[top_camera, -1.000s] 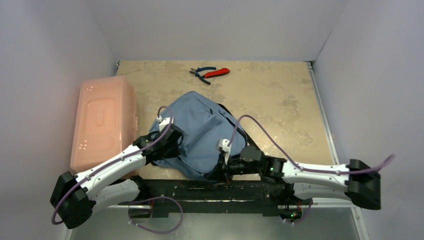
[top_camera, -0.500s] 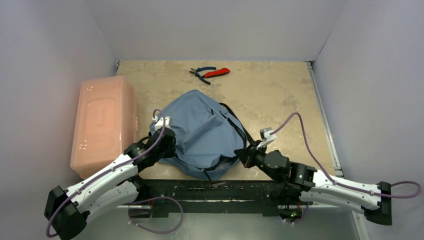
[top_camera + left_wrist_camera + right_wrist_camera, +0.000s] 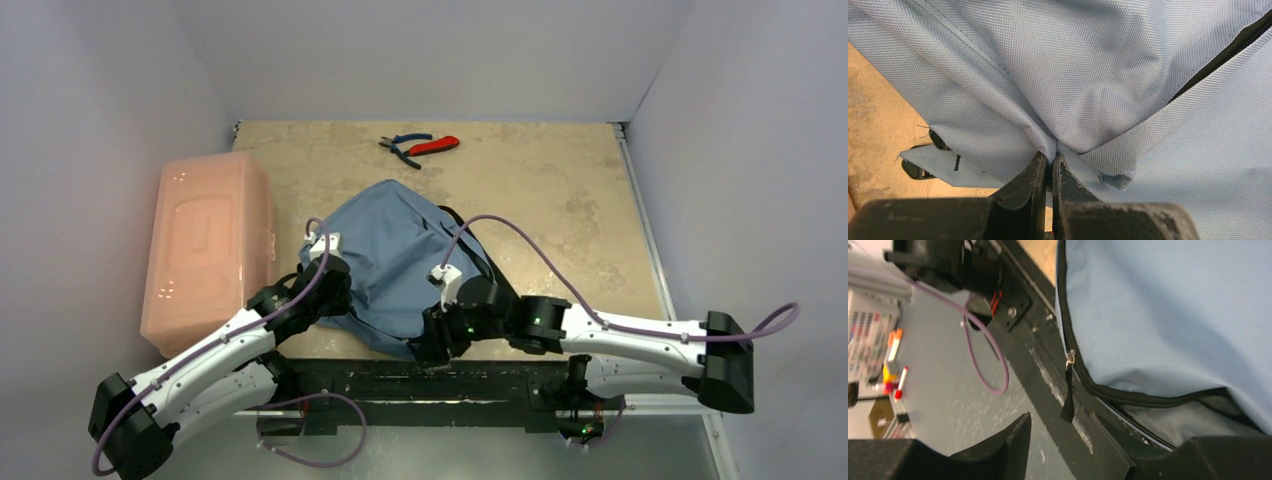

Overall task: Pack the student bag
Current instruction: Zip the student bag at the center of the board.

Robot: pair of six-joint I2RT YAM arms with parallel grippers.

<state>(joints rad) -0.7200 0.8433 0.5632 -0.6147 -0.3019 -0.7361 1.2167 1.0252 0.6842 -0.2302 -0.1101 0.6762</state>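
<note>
Jaws: left gripper [image 3: 1052, 170] pinching a fold of the student bag [image 3: 400, 265]; right gripper [image 3: 1059, 419] parted, empty.
Bag lies near-centre, between both arms. Square your right gripper on the zip pull [image 3: 1068, 405], close firmly, draw against the left's hold.

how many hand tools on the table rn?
2. Blue-handled pliers and a red-handled tool lie side by side at the table's far edge, beyond the student bag. More could be hidden under the bag or in the pink box.
</note>
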